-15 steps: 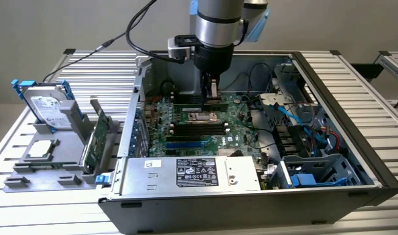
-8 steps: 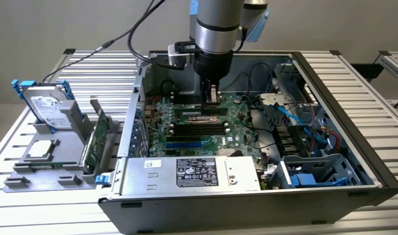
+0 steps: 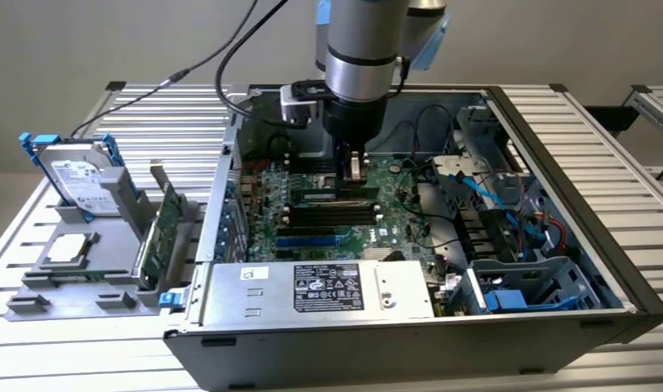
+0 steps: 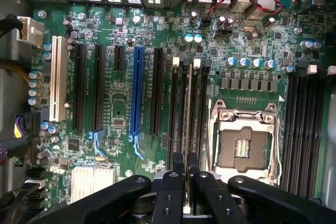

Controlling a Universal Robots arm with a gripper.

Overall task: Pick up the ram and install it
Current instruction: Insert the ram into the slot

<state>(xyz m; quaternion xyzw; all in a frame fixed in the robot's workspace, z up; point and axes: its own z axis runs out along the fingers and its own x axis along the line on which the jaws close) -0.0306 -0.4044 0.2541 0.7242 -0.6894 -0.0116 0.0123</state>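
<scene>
Wrist view | black gripper (image 4: 186,182) narrow, clamped on long thin ram stick (image 4: 187,121) | stick edge-on, lined up w/ long black mobo slots (image 4: 202,114)

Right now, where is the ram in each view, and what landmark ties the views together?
Exterior view: the ram hangs under the gripper, over the black memory slots.
Wrist view: the ram stands edge-on, clamped in the gripper.
Shared landmark: the blue slot.

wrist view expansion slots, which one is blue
The blue slot, the single long one of that colour. The other long slots in its row are black, apart from one white slot at the row's end.
</scene>
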